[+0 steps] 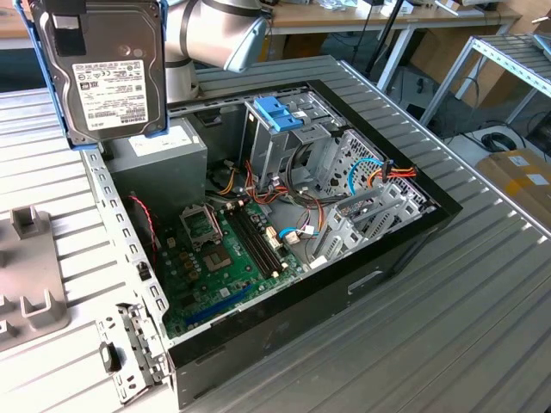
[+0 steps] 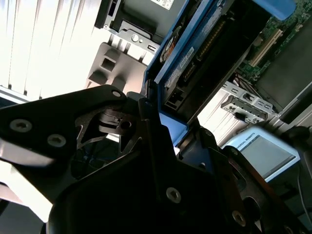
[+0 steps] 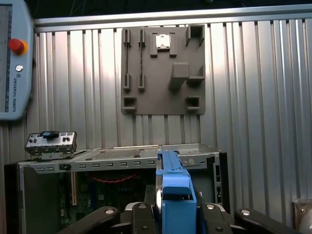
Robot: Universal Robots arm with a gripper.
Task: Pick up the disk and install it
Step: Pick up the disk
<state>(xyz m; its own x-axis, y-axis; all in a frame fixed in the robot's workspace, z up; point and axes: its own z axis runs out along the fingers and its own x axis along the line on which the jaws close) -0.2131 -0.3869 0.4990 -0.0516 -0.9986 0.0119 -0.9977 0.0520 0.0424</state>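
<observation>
Gripper (image 3: pixel 175 217): black metal jaws closed on the disk (image 1: pixel 108 73), clamping its light-blue frame from either side in both wrist views.
Disk: hangs at the upper left of the exterior view, upright with its white label facing the camera. It is flat, rectangular, dark grey metal with smooth plastic rails.
Care: judged, this carry wants a firm, square hold on the label face and the back rather than the rails, well clear of the cables (image 1: pixel 392 172).
Case (image 1: pixel 344 284): open black tower on its side, centre frame, with a green motherboard (image 1: pixel 224 258) inside.
Drive cage (image 1: pixel 275 151): bare folded sheet metal, topped by a blue latch (image 1: pixel 277 114).
Desk (image 1: pixel 482 327): ribbed grey metal slats.
</observation>
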